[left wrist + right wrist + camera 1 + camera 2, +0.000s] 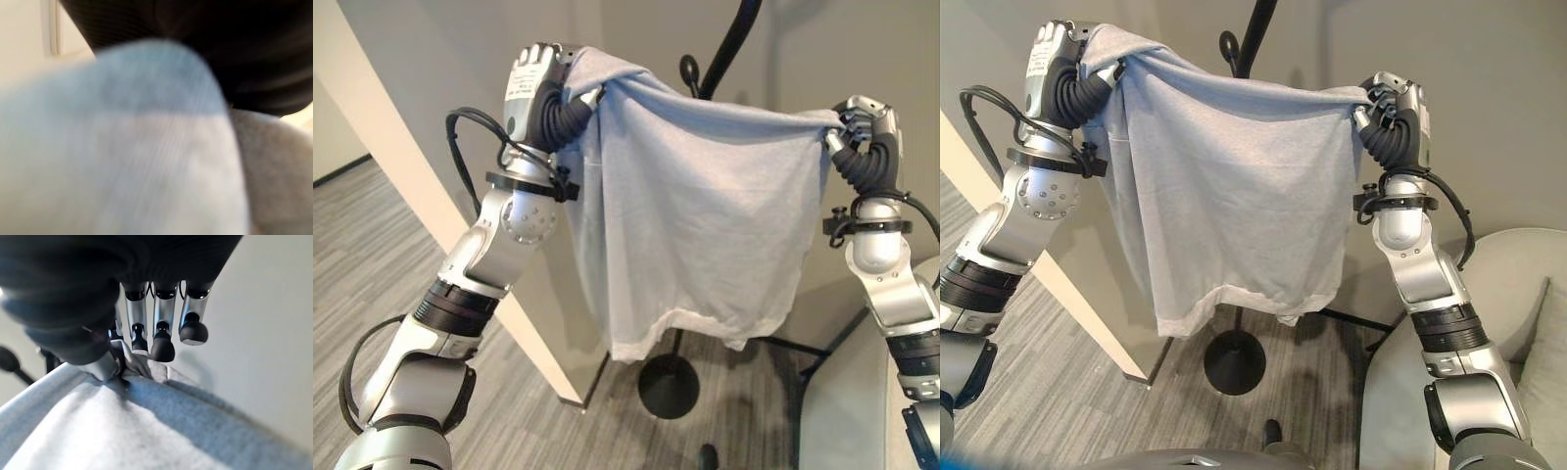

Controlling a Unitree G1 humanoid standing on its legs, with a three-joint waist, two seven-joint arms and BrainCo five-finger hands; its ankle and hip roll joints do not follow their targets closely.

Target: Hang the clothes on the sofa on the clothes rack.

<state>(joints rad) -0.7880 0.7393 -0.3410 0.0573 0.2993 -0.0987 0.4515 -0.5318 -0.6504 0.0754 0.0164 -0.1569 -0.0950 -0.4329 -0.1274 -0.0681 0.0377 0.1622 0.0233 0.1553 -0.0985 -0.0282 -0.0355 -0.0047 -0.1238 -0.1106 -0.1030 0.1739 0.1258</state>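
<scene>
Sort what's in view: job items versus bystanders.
Job: shirt, held spread by left hand and right hand; rack behind it; sofa.
Bystanders: white partition, carpet floor.

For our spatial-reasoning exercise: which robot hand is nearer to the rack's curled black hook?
Left. The left robot hand holds the grey garment's corner a short way beside the hook; the right robot hand pinches the opposite corner, much farther away.

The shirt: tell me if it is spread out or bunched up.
Spread out. The shirt is stretched wide between the left hand and right hand, hanging flat in front of the clothes rack.
</scene>
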